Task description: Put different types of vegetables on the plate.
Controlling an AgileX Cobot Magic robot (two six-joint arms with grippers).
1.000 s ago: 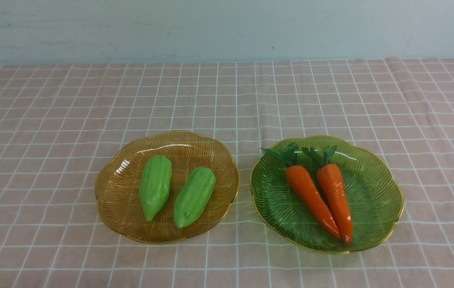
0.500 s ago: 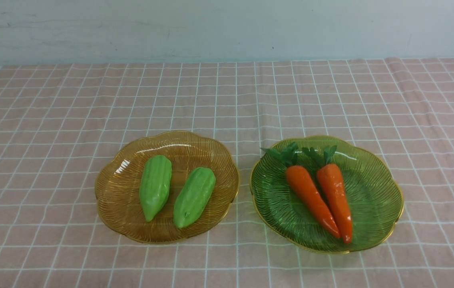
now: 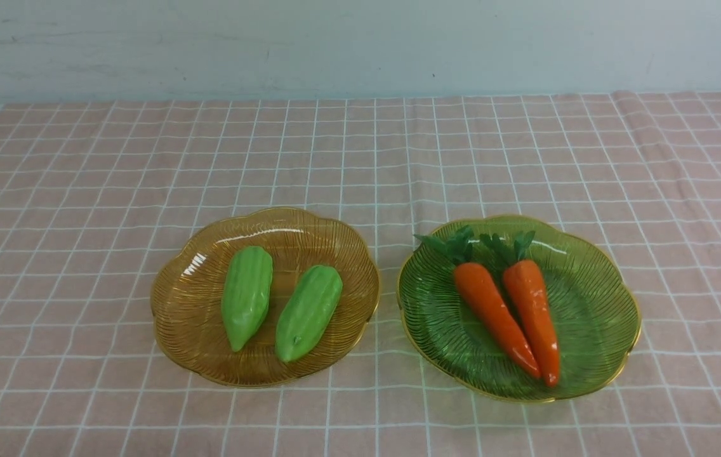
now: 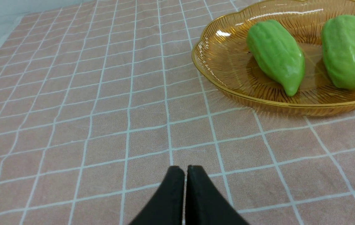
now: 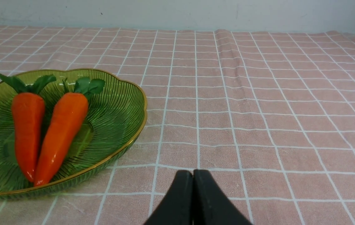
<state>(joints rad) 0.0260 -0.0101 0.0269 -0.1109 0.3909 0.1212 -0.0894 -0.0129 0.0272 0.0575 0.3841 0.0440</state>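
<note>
Two green gourds, two orange carrots, two plates, two claws

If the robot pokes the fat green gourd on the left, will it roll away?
Probably only a little. The left gourd is rounded and glossy, so it may rock or slide, but it lies in the dished amber plate, whose raised rim should stop it. The other gourd lies close beside it and might get bumped. It looks stiff, not squishy.
</note>
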